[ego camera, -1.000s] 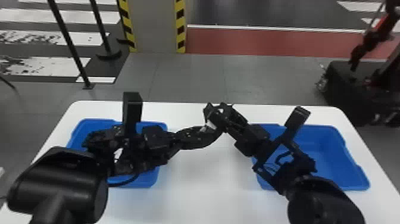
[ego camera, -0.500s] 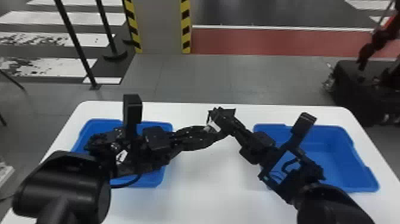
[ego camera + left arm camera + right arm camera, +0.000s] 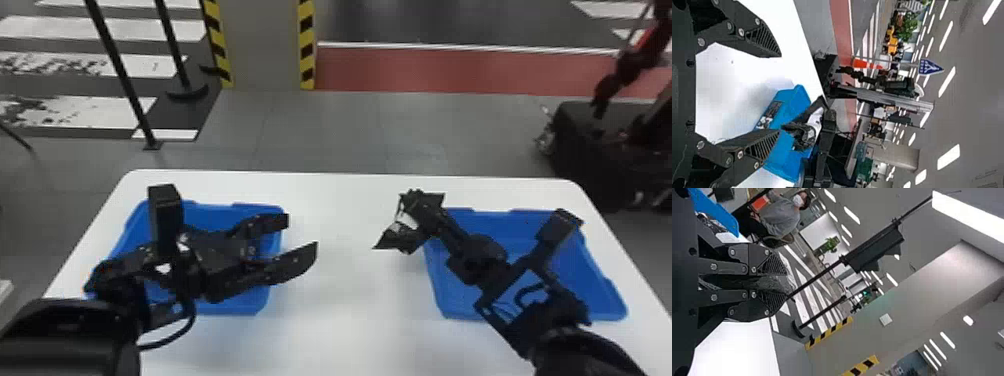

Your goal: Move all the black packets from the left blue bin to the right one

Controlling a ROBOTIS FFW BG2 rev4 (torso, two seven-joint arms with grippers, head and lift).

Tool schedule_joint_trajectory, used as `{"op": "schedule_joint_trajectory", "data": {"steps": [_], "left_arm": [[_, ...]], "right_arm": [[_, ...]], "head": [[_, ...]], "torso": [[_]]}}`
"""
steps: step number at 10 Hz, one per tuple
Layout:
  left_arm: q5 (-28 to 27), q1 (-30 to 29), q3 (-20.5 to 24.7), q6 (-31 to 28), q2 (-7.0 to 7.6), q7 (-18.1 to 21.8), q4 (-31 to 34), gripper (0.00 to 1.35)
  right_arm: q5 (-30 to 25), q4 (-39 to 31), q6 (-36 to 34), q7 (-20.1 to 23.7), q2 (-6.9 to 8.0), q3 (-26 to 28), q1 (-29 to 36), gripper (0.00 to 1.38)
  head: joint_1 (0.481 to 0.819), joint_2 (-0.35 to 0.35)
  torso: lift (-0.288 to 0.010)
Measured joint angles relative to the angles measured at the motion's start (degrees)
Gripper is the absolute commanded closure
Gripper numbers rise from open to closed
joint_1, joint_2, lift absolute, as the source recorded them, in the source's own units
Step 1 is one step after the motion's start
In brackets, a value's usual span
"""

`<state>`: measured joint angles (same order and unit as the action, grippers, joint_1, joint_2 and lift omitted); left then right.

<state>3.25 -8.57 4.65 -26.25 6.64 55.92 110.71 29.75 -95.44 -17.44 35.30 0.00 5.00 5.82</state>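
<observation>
Black packet (image 3: 772,283): It was up in the air, not in a bin. It hung by the back left corner of the right blue bin.
Right gripper (image 3: 411,212): Its two flat fingers were squeezed on the packet, pinching it tight.
Left gripper (image 3: 302,233): Its fingers were spread wide with just air between them. The tips poked past the right side of the left blue bin.
Grippers together: A moment before, they were close up over the middle of the table. Then there was a gap between them.
Right blue bin (image 3: 592,280): It sat on the table, partly under the right arm. In the left wrist view a dark patch with pale marks showed on it, but I cannot tell what that was.
Left blue bin (image 3: 250,306): It sat on the table too, with the left arm over it.
Table (image 3: 350,300): It was white, with round back corners.
Floor behind: It had a red strip (image 3: 450,70) and black poles (image 3: 122,80).
</observation>
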Motion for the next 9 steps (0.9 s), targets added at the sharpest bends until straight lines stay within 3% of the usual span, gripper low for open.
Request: {"op": "schedule_joint_trajectory", "data": {"steps": [2,3,4,6,7,9], "left_arm": [[0.2,-5.6,6.8,0.1,-0.22,-1.3,5.9,0.13],[0.3,-8.0,10.2,0.1,-0.23,-2.0,8.5,0.13],[0.3,-9.6,13.3,0.0,-0.23,-2.7,9.8,0.13],[-0.3,-11.3,18.2,-0.2,-0.23,-4.4,10.3,0.13],[-1.8,-11.3,19.8,-1.9,-0.21,-4.8,10.3,0.13],[-4.8,-9.6,20.0,-7.3,0.89,-4.8,8.3,0.14]], "right_arm": [[-1.0,3.3,2.8,-2.4,-0.25,4.1,0.2,1.27],[-1.0,5.4,4.4,-3.7,-1.12,5.0,0.3,1.27],[-1.0,7.6,5.8,-5.0,-2.01,5.8,0.4,1.15],[-1.3,9.3,8.8,-10.5,-2.82,6.7,1.1,0.1],[-1.2,8.4,9.2,-11.3,-2.98,6.7,2.1,0.04],[-1.2,3.4,9.2,-11.1,-2.45,6.6,5.6,0.22]], "head": [[0.695,-0.014],[0.695,-0.009],[0.695,0.001],[0.695,0.016],[0.695,0.033],[0.695,0.062]], "torso": [[-0.11],[-0.11],[-0.11],[-0.11],[-0.11],[-0.11]]}}
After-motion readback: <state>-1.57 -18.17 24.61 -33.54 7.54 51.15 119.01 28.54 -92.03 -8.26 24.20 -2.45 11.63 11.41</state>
